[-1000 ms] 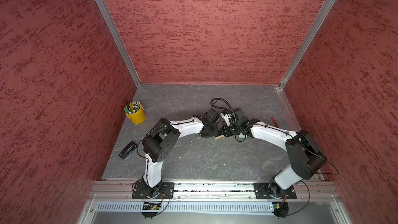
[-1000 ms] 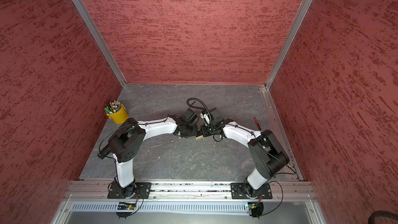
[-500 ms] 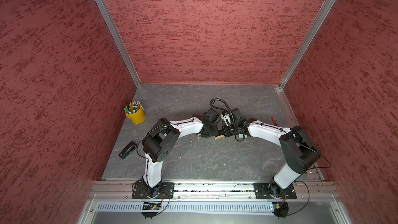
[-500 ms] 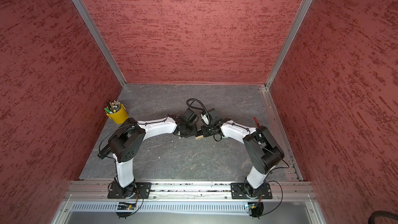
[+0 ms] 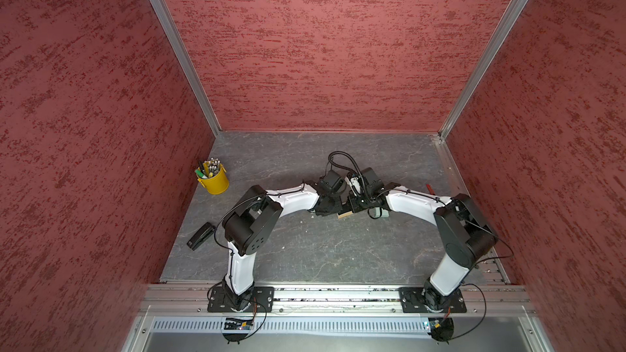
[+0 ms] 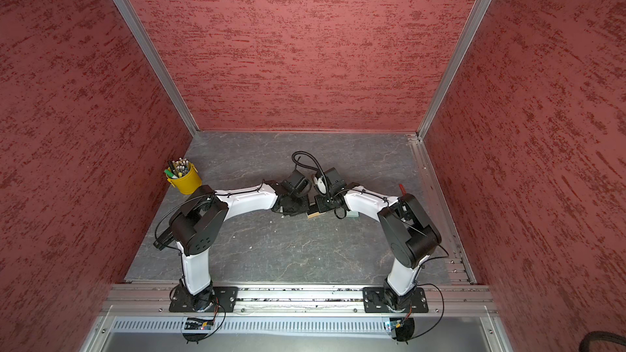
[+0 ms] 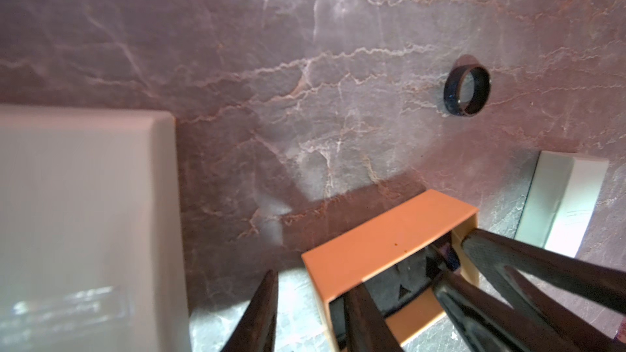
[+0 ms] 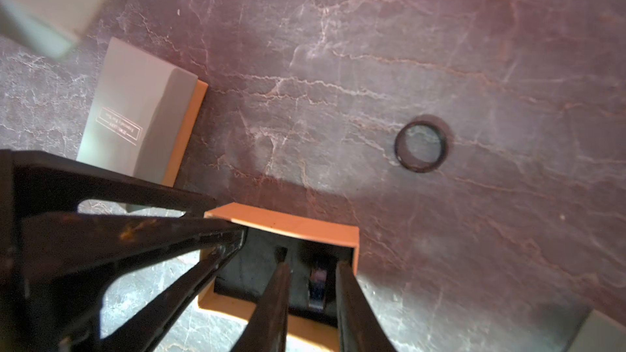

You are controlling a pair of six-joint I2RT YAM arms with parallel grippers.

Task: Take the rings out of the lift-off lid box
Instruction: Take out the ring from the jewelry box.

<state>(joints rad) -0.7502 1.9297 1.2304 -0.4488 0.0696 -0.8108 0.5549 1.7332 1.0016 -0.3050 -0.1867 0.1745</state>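
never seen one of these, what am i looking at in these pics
It's a robot: a left arm and a right arm at the edge of a grey table. Two pictures look down from above; the other two come from a camera on each wrist. On the table: a yellow pen cup, a black stapler, pale green boxes, an open orange box and one black ring lying loose. The left gripper straddles the orange box's wall; the right gripper, open, reaches around another ring inside it.
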